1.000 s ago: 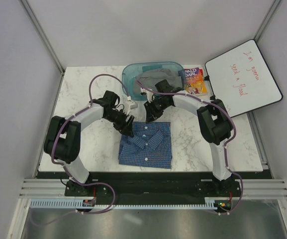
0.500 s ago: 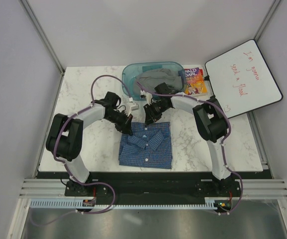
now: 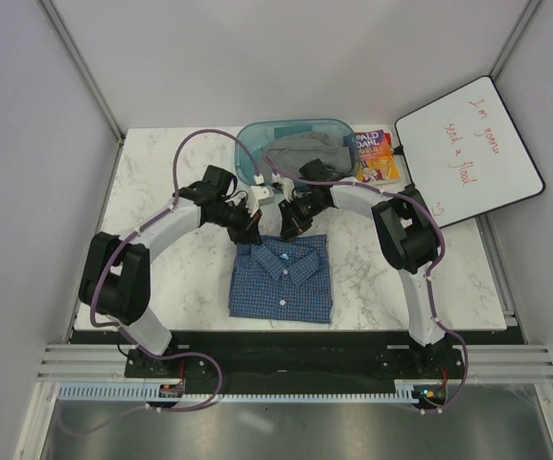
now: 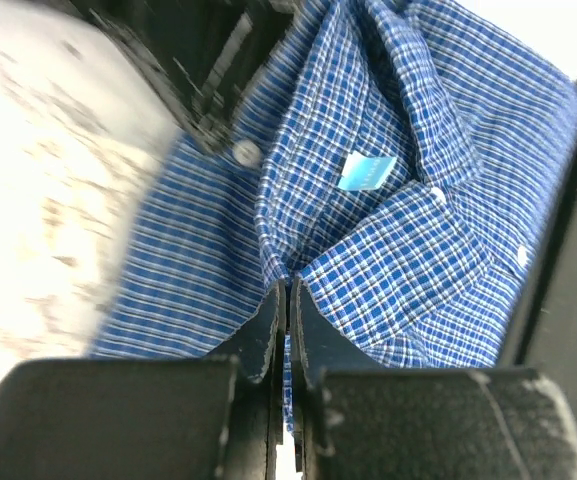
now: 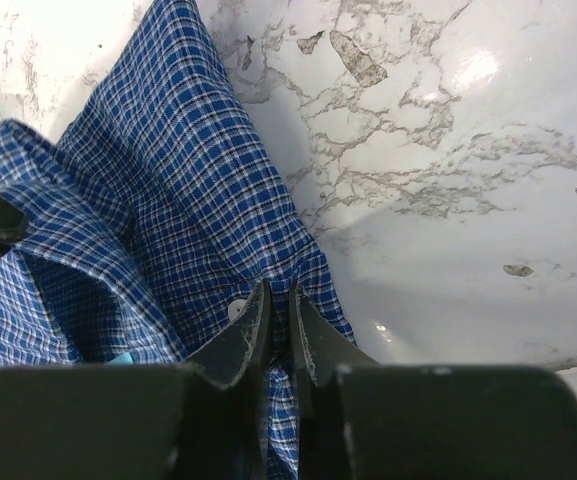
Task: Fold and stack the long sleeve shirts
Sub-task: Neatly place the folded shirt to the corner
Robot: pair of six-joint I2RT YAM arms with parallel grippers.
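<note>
shirt (image 3: pixel 282 286): folded, collar away from me, on the marble table (image 3: pixel 166 283) just ahead of my bases.
left gripper (image 4: pixel 288 300): pressed together on a fold beside the collar; I judge it is there to square the far edge.
right gripper (image 5: pixel 278 300): pinching the same edge, holding still while the left one moves.
bin (image 3: pixel 247 144): just beyond, holding grey cloth (image 3: pixel 300 146).

Far edge: in the top view, the collar side of the shirt (image 3: pixel 282 283) lies under the left end effector (image 3: pixel 248 230) and right end effector (image 3: pixel 291 227).
Pinched cloth: hidden between the closed fingers in both wrist views.
Left wrist, upper left: dark blurred shape, unidentifiable.
Bin (image 3: pixel 295 123): grey cloth (image 3: pixel 307 149) inside, partly behind the right arm.
</note>
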